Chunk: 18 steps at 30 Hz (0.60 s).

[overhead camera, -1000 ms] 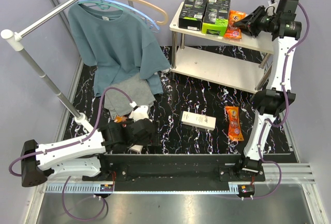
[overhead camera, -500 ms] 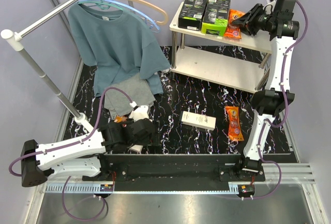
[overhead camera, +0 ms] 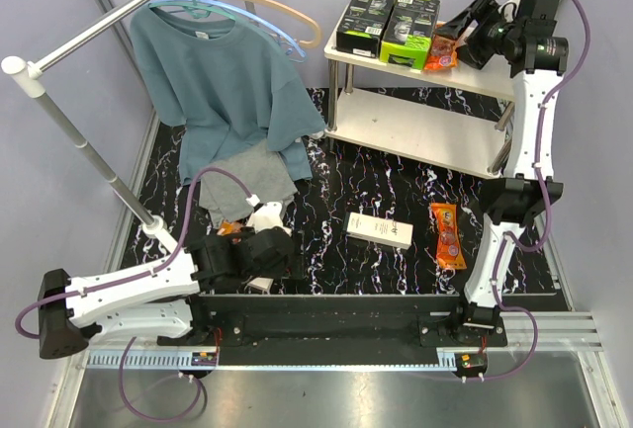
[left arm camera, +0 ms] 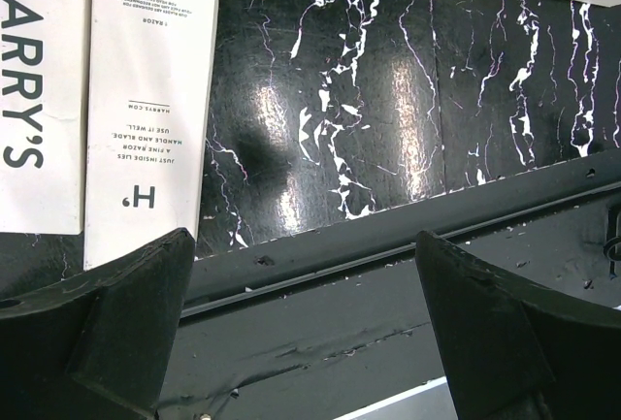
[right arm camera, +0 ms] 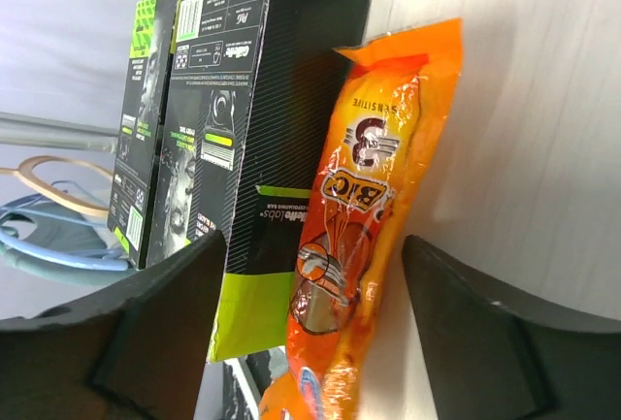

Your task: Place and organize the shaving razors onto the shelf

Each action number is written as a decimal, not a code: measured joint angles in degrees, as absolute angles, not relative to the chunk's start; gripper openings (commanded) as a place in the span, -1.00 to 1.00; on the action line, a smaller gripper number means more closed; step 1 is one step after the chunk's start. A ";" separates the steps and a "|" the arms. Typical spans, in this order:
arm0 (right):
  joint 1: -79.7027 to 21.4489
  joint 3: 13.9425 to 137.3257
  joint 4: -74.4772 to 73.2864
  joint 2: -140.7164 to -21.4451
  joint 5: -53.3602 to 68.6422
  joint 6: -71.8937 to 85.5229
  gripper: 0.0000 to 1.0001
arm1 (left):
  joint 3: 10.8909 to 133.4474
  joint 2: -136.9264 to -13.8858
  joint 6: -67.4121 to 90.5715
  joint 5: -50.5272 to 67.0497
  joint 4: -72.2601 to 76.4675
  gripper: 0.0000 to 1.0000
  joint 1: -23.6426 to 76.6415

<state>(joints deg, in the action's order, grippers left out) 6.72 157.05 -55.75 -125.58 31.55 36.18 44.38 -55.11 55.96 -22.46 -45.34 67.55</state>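
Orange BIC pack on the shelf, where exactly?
Top view, far right: the orange pack lies on the shelf's top board, just right of the two black-green boxes, between the fingers of the open right claw.

- The left arm [overhead camera: 129, 287], at seven o'clock seen from above, has smooth white shell links joined by chunky black joint housings.
- The right arm [overhead camera: 527, 122], at three o'clock, is built the same way: slim white links with black motor blocks at each joint.
- A purple cable [overhead camera: 190, 213] loops loosely along each arm.
- The left gripper [left arm camera: 303, 241] carries two matte black, wedge-shaped fingers with bevelled edges.
- The right gripper [right arm camera: 312, 241] has the same dark, blunt plastic fingers.
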 measured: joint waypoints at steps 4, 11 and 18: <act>6.59 156.62 -56.45 -124.09 27.66 35.64 0.99 | 44.36 -55.07 55.99 -22.46 -45.32 0.98 67.55; 6.59 154.26 -57.91 -121.10 21.39 34.48 0.99 | 43.72 -53.91 56.18 -22.46 -45.30 0.98 67.55; 6.59 152.07 -58.15 -117.19 18.44 33.52 0.99 | 43.48 -53.71 56.55 -22.44 -45.30 0.98 67.55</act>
<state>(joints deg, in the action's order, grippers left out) 6.59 152.07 -58.15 -117.19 18.44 33.52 43.48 -53.71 56.55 -22.44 -45.30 67.55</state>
